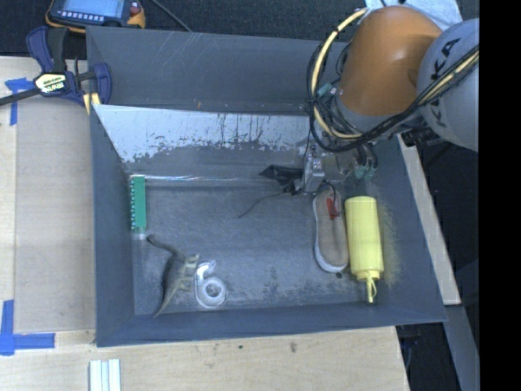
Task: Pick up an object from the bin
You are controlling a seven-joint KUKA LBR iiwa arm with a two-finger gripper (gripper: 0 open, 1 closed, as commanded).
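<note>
Several small things lie scattered across the grey bin (114, 243), and the gripper (316, 172) hangs low at its far right part, under the arm's orange cover (391, 55) and its cables. Whether the gripper is released or clenched I cannot tell, as the wrist hides it from above.

Just beside it on the left lies a small black piece (277, 173), perhaps touching the tool; the view is too poor to be sure. Directly on the near side of the gripper sits a small grey-beige shoe (326, 255), flat on the floor. A yellow tube (364, 235) lies alongside the shoe to the right, its nozzle pointing toward the near wall.

Well apart, by the left wall, are a green strip (138, 204), a grey-green toy figure (173, 277) and a clear ring (210, 290).
</note>
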